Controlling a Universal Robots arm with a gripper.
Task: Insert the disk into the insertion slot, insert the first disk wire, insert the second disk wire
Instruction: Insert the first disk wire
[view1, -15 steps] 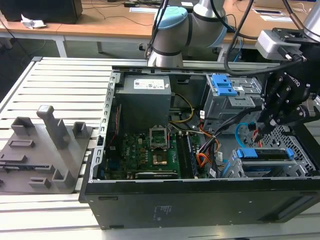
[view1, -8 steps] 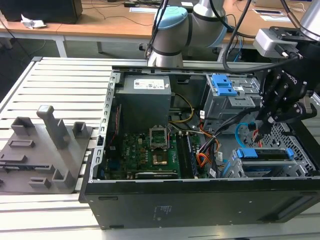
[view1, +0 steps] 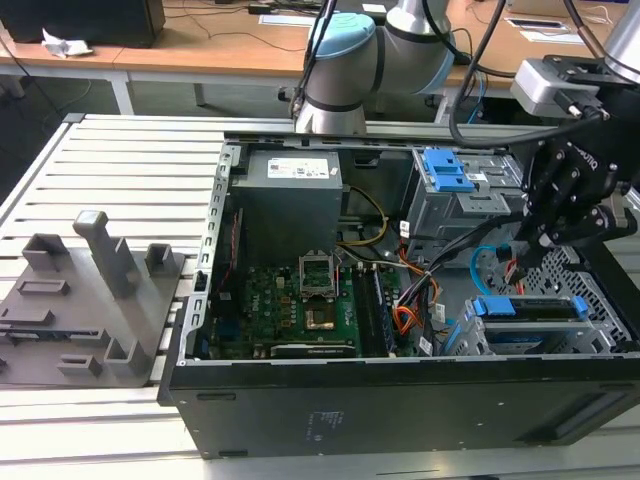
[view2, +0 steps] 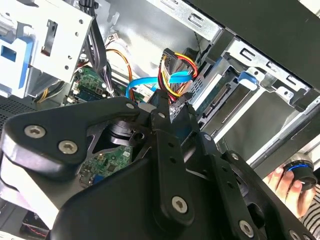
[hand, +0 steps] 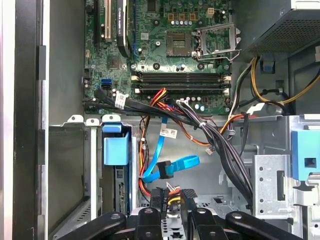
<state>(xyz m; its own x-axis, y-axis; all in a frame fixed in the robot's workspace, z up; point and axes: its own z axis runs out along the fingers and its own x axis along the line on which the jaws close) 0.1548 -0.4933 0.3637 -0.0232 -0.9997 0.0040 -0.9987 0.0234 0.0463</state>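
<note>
Closest to us, the gripper (hand: 172, 196) has its fingers part open around the dark plug of the first disk wire (view2: 176, 67) (the red, yellow and orange bundle), near the disk (hand: 115, 150), which sits in the insertion slot (hand: 93, 160) with its blue carrier showing. We judge this wire step goes well if the plug's wide face is squared to the disk's end and pressed straight along the disk's long axis, which seems to run into the bay. Just beside the plug loops the second disk wire (hand: 185, 162), best kept clear.
</note>
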